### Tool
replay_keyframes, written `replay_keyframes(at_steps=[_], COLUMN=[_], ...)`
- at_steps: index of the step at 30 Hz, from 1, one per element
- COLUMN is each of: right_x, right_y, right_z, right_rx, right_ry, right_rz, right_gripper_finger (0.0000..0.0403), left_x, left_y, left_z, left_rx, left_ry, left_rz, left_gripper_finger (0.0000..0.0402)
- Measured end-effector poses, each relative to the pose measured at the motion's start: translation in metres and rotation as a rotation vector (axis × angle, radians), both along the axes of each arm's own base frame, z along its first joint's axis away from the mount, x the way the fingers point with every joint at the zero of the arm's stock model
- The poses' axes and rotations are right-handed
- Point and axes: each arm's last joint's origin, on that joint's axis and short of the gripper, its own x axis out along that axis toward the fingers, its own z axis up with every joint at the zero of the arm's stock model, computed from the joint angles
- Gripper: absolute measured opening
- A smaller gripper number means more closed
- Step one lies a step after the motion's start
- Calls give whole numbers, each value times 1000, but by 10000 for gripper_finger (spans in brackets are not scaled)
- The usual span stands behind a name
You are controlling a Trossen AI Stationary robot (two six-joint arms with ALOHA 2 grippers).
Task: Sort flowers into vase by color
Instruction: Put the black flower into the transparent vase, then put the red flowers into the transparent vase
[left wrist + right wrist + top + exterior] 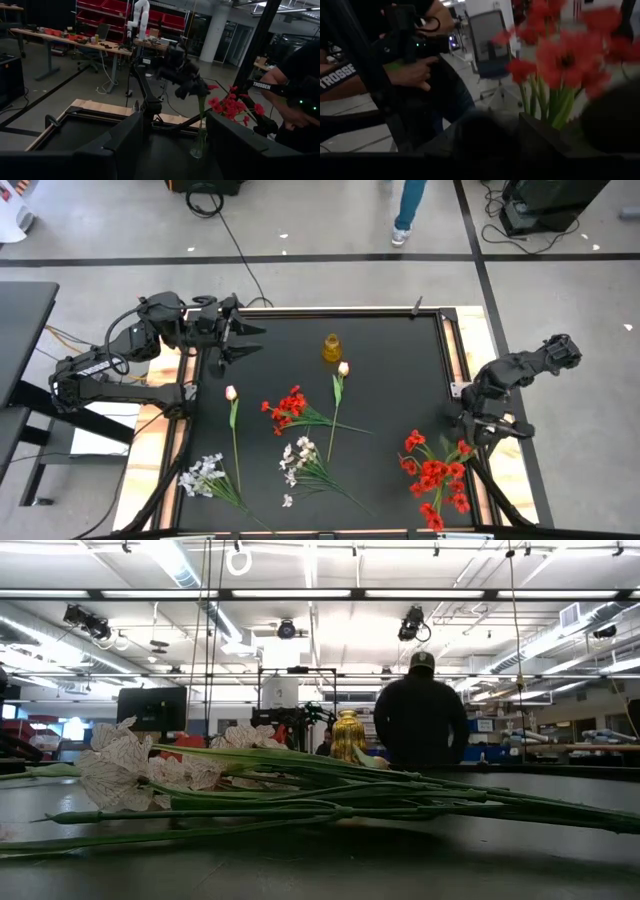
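A small yellow vase (pixel 331 347) stands at the far middle of the black table (pixel 400 340). Two pink tulips (pixel 231 393) (pixel 343 368), a red bunch (pixel 288 409) and two white sprays (pixel 203 475) (pixel 300 460) lie flat on the table. My right gripper (pixel 472 432) at the right edge is part open beside a second red bunch (pixel 435 475), which fills the right wrist view (pixel 560 55). My left gripper (pixel 250 342) is open and empty at the far left, level with the vase. Neither gripper shows in the low view. My right gripper does not hold the red bunch. In the left wrist view the blossoms (pixel 232 105) stand off the table and the stems stand in a clear glass vase.
A wooden frame (pixel 490 330) rims the table. A person in dark clothes stands beyond the near side, hands on a device (pixel 410 55). Another person's legs (pixel 410 210) show past the far edge. Cables (pixel 240 250) lie on the floor.
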Motion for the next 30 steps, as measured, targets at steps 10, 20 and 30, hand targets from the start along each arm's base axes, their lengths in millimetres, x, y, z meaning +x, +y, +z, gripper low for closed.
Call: replay_keyframes(at_steps=[10,20,30], right_x=[-7,2,50], right_y=[-4,-15,-11], right_z=[34,70,92], right_rx=[84,189,185], right_ry=[-117,-188,-9], right_rz=[-61,-593,-954], right_gripper_finger=[286,317,302], left_x=[0,0,0], left_y=[0,0,0], left_z=[0,0,0], left_rx=[0,0,0], left_ry=[0,0,1], left_rz=[0,0,0], left_gripper_finger=[224,224,224])
